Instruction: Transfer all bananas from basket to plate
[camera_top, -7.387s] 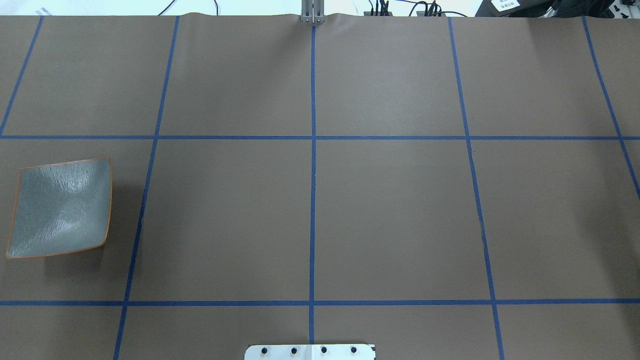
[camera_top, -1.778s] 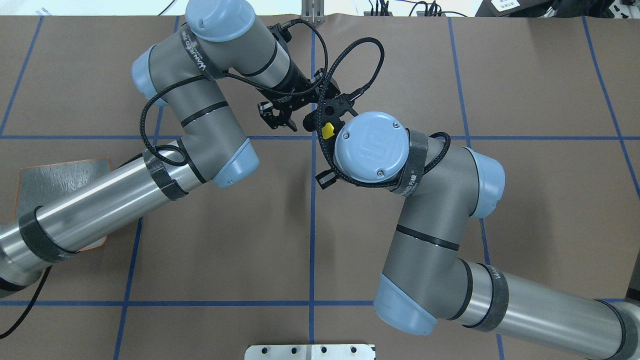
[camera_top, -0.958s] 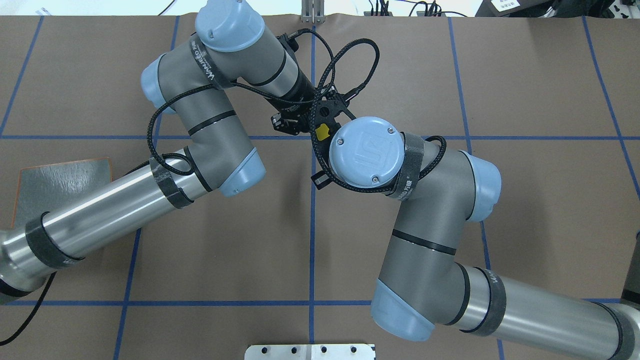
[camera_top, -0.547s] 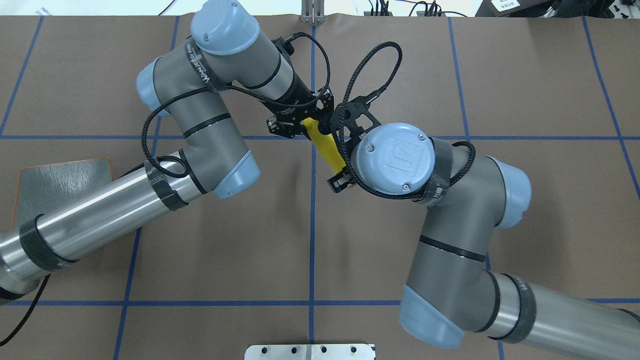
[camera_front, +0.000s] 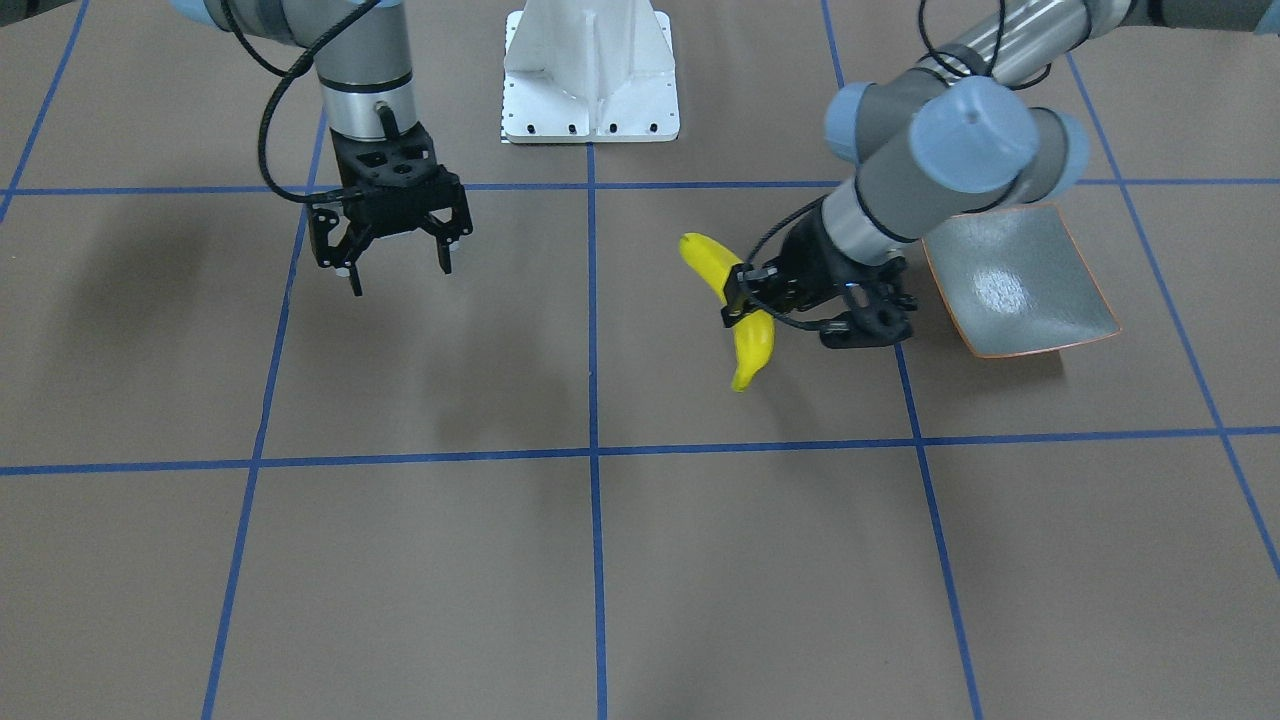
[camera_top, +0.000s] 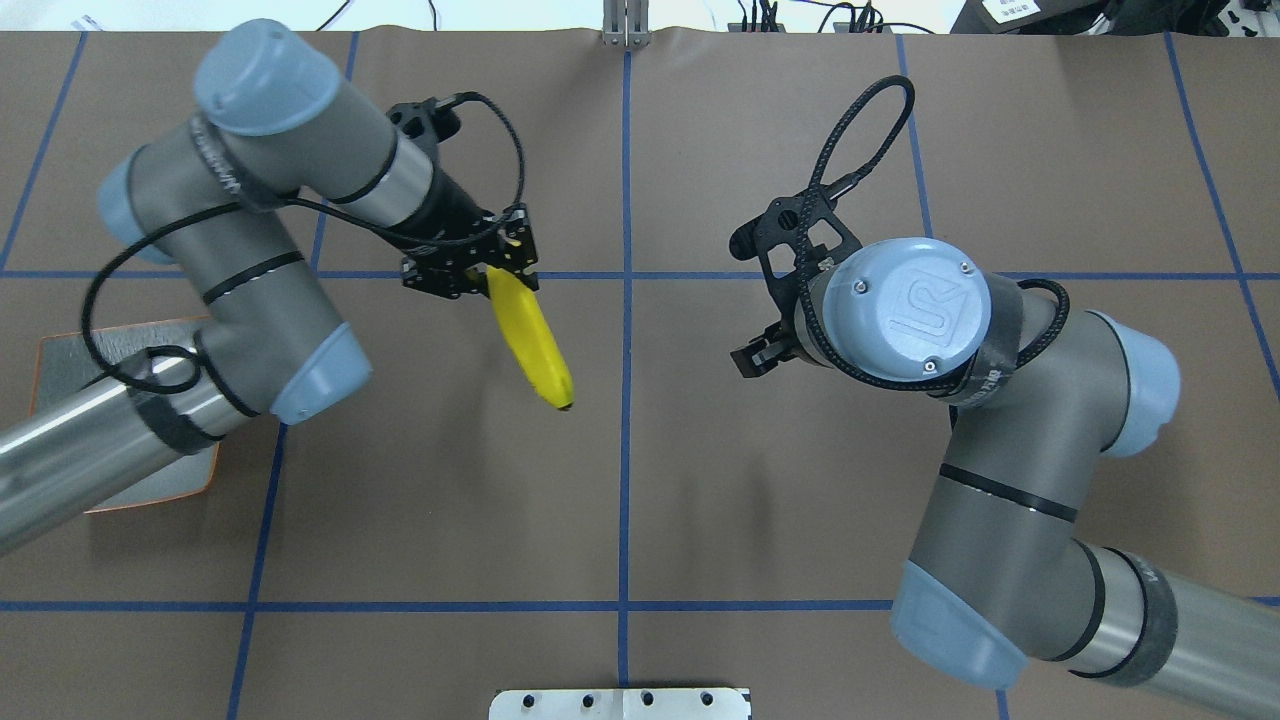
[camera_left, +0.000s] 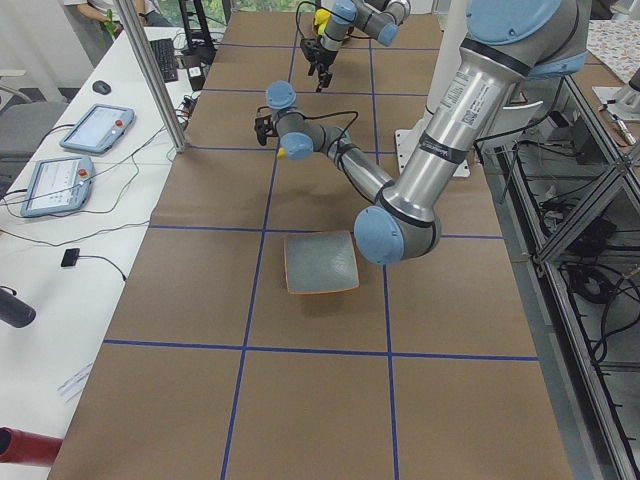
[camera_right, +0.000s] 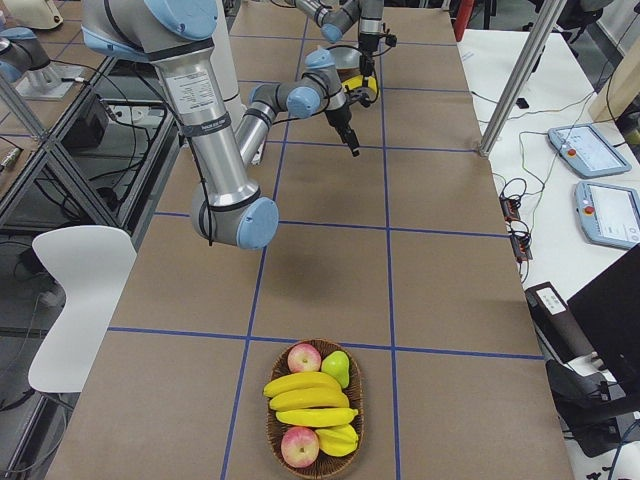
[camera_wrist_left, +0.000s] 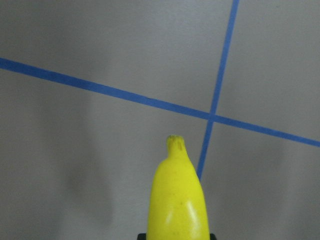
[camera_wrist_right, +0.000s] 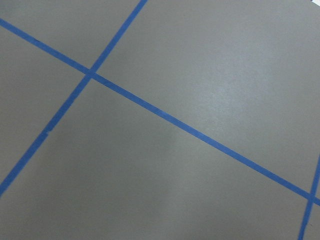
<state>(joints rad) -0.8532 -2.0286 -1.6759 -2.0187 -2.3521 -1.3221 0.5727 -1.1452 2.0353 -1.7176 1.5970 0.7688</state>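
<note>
The left gripper (camera_top: 492, 268) is clamped across one banana (camera_top: 532, 338), which is held above the table near its middle. The carry to the plate (camera_front: 1020, 290) is judged to be in hand; a short swing toward that plate, just beside the gripper, then a lowering and a release are called for. The right gripper (camera_front: 395, 255) is spread and empty, well apart. Four bananas (camera_right: 305, 398) are seen in the wicker basket (camera_right: 272, 440) with two apples (camera_right: 303, 357) and a green fruit (camera_right: 337, 368). Part of the plate is overhung by the left arm's own forearm.

Plate (camera_front: 1035, 305) looks glossy, banana (camera_top: 530, 335) smooth, paper cover (camera_top: 780, 480) matt.
</note>
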